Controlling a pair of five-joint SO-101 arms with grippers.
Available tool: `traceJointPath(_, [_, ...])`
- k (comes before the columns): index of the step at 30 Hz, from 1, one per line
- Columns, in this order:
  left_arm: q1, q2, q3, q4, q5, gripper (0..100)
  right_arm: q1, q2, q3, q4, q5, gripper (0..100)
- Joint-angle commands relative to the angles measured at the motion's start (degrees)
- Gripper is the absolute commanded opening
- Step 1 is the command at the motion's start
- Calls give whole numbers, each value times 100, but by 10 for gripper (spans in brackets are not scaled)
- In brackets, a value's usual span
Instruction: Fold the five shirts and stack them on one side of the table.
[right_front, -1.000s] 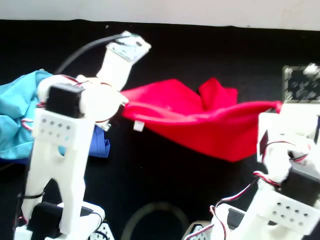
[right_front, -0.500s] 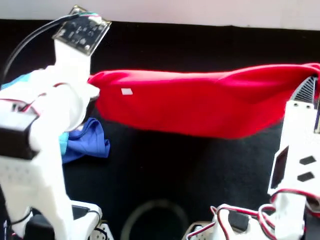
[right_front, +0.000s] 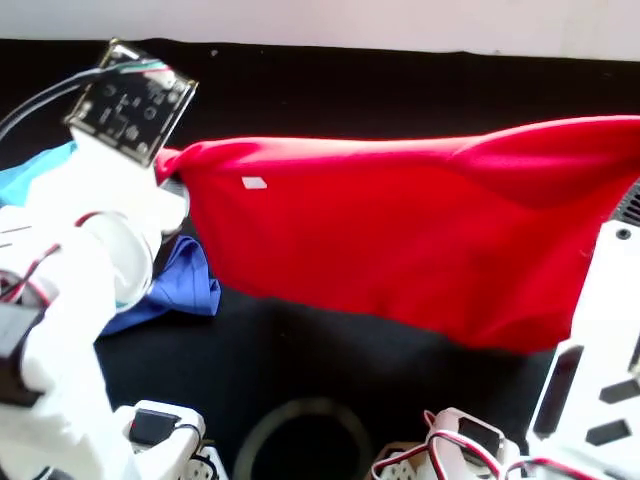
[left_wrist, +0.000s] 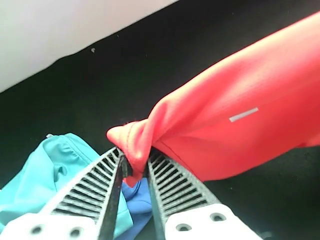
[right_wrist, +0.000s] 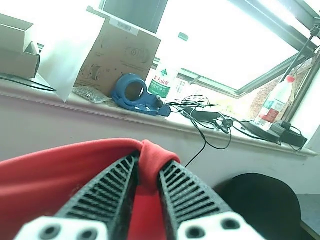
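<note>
Clamps red shirt (right_front: 400, 240) at both ends with left tool (left_wrist: 134, 157) and right tool (right_wrist: 149, 160), spreads it aloft over black counter (right_front: 330, 345).

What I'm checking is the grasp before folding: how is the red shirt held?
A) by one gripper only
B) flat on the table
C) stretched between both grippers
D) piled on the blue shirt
C: the left gripper pinches one end of the red shirt, the right gripper the other, spreading it aloft.
</note>
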Motion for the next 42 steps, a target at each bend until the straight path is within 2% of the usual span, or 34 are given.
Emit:
traceJointPath(1, [40,-198,-154,0,53,8,127,4,-163,-163,53,6])
traceJointPath(20, [4,-1033,-40,35,53,8,127,-646,-92,-189,44,6])
traceJointPath(25, [13,-1024,1095,-114,44,8,92,-145,136,-180,35,6])
traceJointPath(31, [40,-998,2862,-1204,44,8,-40,725,1226,-251,35,6])
traceJointPath(36, [40,-171,3433,-2154,53,8,-295,1429,2097,-840,53,6])
traceJointPath(42, [48,1771,1851,-2400,53,8,-497,2281,2185,-1648,44,6])
